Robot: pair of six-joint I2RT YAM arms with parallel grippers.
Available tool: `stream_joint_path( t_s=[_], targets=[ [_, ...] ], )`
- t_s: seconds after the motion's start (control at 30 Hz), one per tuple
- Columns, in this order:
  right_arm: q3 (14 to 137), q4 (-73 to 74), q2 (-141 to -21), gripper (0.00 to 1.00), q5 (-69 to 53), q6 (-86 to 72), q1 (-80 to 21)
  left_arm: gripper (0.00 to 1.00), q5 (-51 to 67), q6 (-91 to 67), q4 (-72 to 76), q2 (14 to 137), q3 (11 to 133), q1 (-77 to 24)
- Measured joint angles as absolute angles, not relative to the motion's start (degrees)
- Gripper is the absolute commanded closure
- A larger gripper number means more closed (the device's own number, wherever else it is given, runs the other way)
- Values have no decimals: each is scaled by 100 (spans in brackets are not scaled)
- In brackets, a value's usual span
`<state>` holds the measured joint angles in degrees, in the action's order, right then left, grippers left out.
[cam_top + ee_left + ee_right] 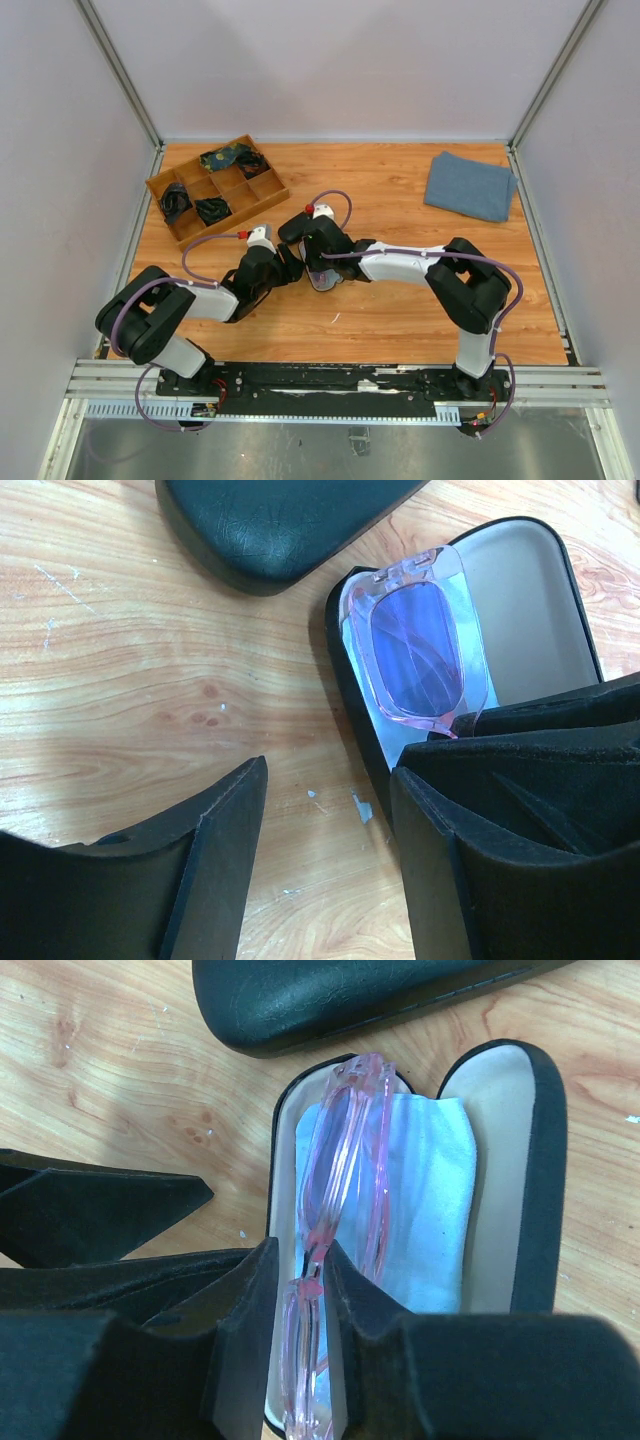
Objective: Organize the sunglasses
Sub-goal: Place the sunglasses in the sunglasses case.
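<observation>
On the wooden table (400, 300), a folded blue towel (470, 185) lies far right and a compartmented wooden tray (160, 190) far left, with both arms meeting mid-table. Beside a closed black case (330, 1000) sits an open black case (540, 1160) lined with a pale blue cloth (430, 1200). The pink sunglasses (345, 1140) rest folded on that cloth. The right gripper (303, 1250) flanks the frame, jaws narrow; I cannot tell whether they pinch it. The left gripper (330, 770) stands wide apart, holding nothing.
</observation>
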<state>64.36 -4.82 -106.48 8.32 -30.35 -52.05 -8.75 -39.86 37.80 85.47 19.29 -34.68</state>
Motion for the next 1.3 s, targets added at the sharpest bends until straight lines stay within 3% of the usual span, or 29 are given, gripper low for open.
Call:
stream_joint_path(
  t_s=[1.3],
  targets=[
    [6617,174,-10213,59,1334,-2790,-5172,43,-735,-3999,4134,8884,2032,-3468]
  ],
)
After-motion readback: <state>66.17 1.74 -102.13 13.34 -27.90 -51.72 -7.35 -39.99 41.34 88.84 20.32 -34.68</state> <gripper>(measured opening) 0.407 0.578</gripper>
